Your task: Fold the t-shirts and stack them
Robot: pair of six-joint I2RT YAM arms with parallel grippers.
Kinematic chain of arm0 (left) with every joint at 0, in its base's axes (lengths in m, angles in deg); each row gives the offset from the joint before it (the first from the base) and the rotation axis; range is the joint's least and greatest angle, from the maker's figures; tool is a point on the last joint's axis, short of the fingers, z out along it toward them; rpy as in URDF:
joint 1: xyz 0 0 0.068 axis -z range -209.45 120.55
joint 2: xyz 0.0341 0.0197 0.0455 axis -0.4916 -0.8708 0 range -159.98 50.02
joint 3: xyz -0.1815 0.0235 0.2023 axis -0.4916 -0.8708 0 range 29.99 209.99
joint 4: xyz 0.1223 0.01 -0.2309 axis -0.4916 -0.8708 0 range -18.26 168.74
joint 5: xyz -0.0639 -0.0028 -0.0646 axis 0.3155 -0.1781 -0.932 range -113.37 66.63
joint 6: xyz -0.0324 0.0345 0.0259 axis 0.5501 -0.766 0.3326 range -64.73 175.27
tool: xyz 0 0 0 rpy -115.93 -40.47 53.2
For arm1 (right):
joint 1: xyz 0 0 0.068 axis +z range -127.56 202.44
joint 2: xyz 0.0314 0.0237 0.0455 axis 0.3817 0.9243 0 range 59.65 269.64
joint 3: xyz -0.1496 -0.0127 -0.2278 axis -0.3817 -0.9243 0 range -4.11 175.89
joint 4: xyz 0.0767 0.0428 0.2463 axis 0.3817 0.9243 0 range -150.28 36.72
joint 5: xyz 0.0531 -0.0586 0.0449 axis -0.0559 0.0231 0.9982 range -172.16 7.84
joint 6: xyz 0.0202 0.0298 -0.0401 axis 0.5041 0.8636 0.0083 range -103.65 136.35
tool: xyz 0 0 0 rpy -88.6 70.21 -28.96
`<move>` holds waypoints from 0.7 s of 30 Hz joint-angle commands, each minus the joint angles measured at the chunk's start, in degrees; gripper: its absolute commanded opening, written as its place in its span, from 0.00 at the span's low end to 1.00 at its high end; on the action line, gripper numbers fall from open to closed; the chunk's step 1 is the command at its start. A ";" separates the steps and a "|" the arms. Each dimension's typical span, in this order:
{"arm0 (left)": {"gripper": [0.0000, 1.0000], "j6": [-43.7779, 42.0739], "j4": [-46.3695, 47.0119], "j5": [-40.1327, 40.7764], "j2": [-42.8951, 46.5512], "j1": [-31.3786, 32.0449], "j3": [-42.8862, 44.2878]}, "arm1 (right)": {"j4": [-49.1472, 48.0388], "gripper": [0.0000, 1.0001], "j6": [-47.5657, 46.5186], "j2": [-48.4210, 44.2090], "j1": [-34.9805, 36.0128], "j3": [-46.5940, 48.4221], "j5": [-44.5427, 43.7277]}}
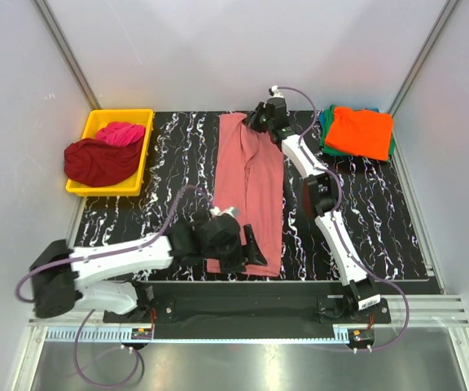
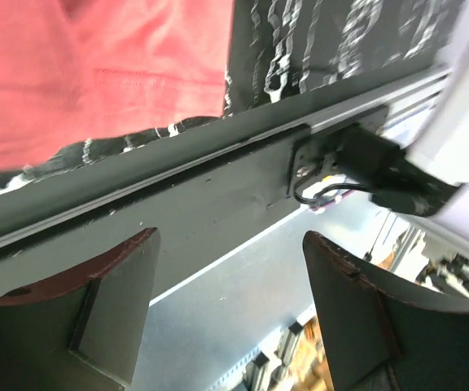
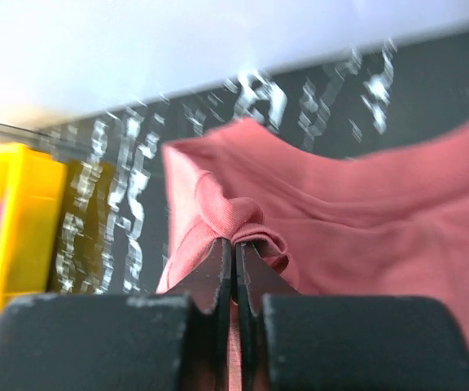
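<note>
1. The right gripper point(image 3: 234, 247) has its fingers pinched tight on a bunched fold at the far edge of the salmon t-shirt point(image 3: 365, 220).
2. The left gripper point(image 2: 230, 244) is spread wide and holds nothing. The shirt's near hem lies just beyond its fingertips.
3. A folded orange-topped stack point(image 1: 358, 132) sits right of the right fingers, and a yellow bin point(image 1: 146, 159) sits well to their left.

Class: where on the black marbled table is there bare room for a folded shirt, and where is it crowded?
Bare: the strip between the yellow plastic bin and the long salmon-pink t-shirt; the near-right patch right of the right arm. Crowded: the middle, with left gripper and right gripper at the shirt's ends, and the far-right corner holding the folded orange-topped stack.
</note>
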 commanded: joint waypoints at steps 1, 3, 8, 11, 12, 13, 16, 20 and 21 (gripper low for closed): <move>0.77 -1.55 -10.45 11.81 8.48 -0.06 1.86 | -11.13 0.07 -0.05 -1.22 0.81 2.73 3.13; 0.77 -2.16 -14.14 18.32 13.03 -0.15 1.42 | -11.22 0.34 -3.55 -4.28 2.04 2.47 4.81; 0.76 -6.03 -19.15 26.24 18.33 -0.94 -0.34 | -9.29 0.93 -8.14 -16.23 1.87 -6.39 0.79; 0.77 -7.44 -21.79 28.27 20.09 -1.47 0.01 | -4.38 1.00 -12.53 -26.32 1.43 -14.03 -3.52; 0.78 -7.79 -22.24 28.62 20.70 -1.56 -0.07 | -2.28 1.00 -13.67 -28.27 1.26 -15.19 -6.58; 0.79 -8.31 -22.59 29.41 21.67 -1.99 -0.42 | 1.31 1.00 -14.03 -30.38 1.08 -16.77 -7.83; 0.81 -10.24 -23.21 30.20 23.69 -3.66 -2.17 | 2.41 1.00 -14.56 -41.45 0.64 -29.40 -10.64; 0.81 -12.27 -23.30 30.38 27.03 -6.65 -4.73 | 2.14 1.00 -12.72 -58.30 0.64 -51.17 -10.39; 0.81 -12.53 -23.21 30.47 27.30 -7.26 -5.26 | 2.40 1.00 -10.98 -61.22 0.64 -55.15 -10.47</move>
